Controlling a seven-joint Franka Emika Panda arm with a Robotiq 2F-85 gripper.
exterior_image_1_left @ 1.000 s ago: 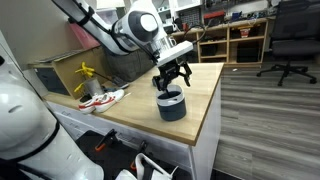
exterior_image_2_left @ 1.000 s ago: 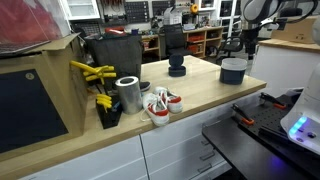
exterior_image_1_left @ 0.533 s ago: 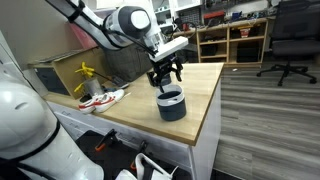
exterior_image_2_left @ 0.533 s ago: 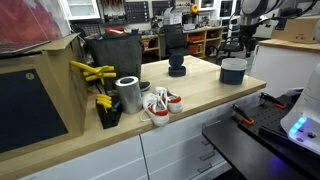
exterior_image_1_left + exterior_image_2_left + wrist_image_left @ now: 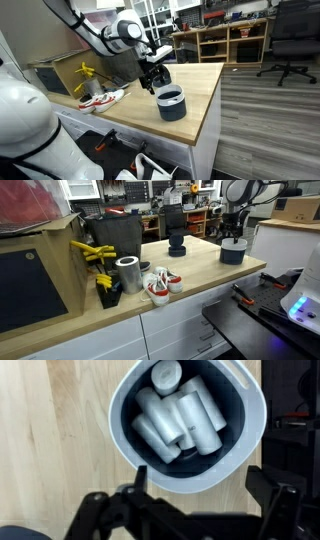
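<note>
A grey round tub (image 5: 171, 103) stands on the wooden tabletop (image 5: 200, 95) near its edge. The wrist view looks down into the tub (image 5: 188, 415), which holds several white cylinders (image 5: 180, 410) lying side by side. My gripper (image 5: 155, 76) hangs open just beyond and above the tub, a little to one side of it, with nothing between its fingers. In the wrist view the gripper (image 5: 205, 488) shows its two dark fingers (image 5: 140, 478) spread wide below the tub's rim, over bare wood. In an exterior view the gripper (image 5: 232, 232) sits right above the tub (image 5: 234, 250).
A pair of red and white shoes (image 5: 160, 283) lies at the table's front edge beside a metal can (image 5: 128, 275). Yellow-handled tools (image 5: 92, 252), a black bin (image 5: 112, 235) and a small dark stand (image 5: 177, 248) sit further along. An office chair (image 5: 285, 40) stands on the floor past the table edge.
The arm has swung away from directly over the tub, towards the back of the table. The gripper stays open and the tub has not moved.
</note>
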